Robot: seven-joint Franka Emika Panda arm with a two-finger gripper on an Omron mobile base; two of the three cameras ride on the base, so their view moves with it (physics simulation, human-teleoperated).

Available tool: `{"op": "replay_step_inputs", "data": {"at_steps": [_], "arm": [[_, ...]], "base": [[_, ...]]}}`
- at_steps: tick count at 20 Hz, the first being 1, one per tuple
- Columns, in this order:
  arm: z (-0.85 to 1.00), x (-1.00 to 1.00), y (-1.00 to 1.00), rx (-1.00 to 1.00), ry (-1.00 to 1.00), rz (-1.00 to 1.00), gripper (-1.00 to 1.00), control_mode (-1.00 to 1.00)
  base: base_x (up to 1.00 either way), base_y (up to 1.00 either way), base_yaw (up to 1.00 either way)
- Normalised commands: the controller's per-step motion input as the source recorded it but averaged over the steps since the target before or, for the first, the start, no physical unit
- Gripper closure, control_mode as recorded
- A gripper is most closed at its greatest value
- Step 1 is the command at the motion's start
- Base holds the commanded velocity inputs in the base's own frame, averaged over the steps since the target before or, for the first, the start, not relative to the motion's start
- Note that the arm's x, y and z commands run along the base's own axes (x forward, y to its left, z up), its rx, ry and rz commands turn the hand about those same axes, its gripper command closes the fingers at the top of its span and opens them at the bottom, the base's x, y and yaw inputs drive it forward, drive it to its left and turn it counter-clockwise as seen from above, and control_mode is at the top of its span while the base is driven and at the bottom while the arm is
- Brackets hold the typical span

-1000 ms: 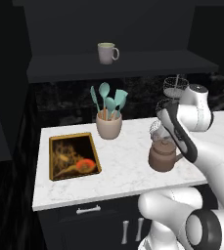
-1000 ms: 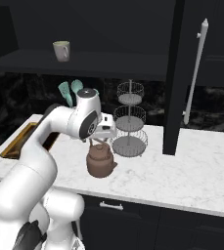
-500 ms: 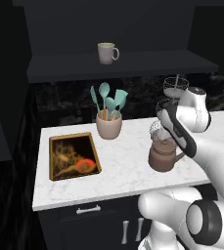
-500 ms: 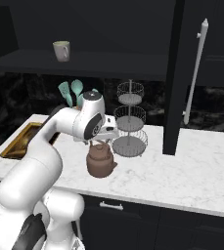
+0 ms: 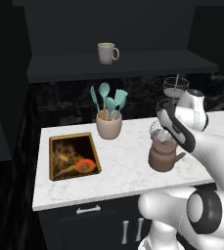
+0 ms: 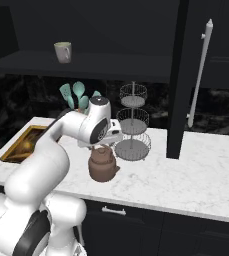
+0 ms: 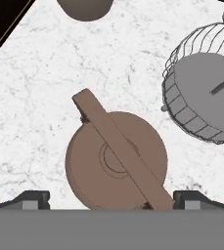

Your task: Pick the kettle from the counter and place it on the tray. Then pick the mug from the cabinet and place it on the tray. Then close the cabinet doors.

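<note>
A flat gold-rimmed tray (image 5: 73, 157) lies at the left of the white marble counter (image 5: 123, 166). Right of it, the squat brown metallic kettle (image 7: 116, 161) stands directly beneath the two-finger gripper (image 7: 111, 199), whose wide-spread fingers (image 7: 33, 199) flank it, gripping nothing.

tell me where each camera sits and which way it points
Left base view: behind the arm to its left, looking forward and down over the counter at tray, kettle and mug; arm rises at lower right.
Right base view: behind to the right, same counter; arm rises at lower left, over the kettle.
Hand view: on the hand, looking straight down on the kettle, open gripper tips at bottom.
All three share the kettle and wire stand.
</note>
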Motion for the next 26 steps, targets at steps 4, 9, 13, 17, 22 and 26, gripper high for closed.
{"op": "replay_step_inputs", "data": {"at_steps": [4, 9, 13, 17, 22, 26], "arm": [[-0.01, 0.19, 0.0, 0.0, 0.01, 0.06, -1.0, -1.0], [-0.04, 0.2, 0.0, 0.0, 0.07, 0.03, -1.0, -1.0], [-0.18, 0.15, 0.0, 0.0, 0.09, 0.04, -1.0, -1.0], [-0.33, 0.06, 0.0, 0.0, 0.06, 0.05, -1.0, -1.0], [-0.18, 0.05, 0.0, 0.0, 0.01, 0.06, -1.0, -1.0], [-0.1, 0.02, 0.0, -0.01, 0.0, 0.07, -1.0, -1.0]], "base": [[0.0, 0.0, 0.0], [0.0, 0.0, 0.0], [0.0, 0.0, 0.0], [0.0, 0.0, 0.0], [0.0, 0.0, 0.0], [0.0, 0.0, 0.0]]}}
